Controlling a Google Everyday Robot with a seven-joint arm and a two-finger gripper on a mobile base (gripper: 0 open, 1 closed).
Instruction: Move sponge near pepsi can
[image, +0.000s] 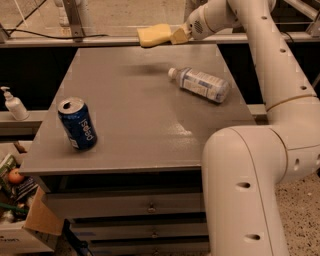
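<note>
Tool (175, 36) with sponge (153, 35) beyond bottle (204, 85)

lab-like room: grey drawer cabinet (145, 206), speckled floor (305, 220); gripper (179, 35) holds sponge (152, 35) over its far edge.

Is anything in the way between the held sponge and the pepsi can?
Nothing visible. The hand holds the pale yellow foam sponge above the far edge of the grey table; bare tabletop lies between it and the dark blue pepsi can near the front left. The clear plastic bottle lies off to the right.
</note>
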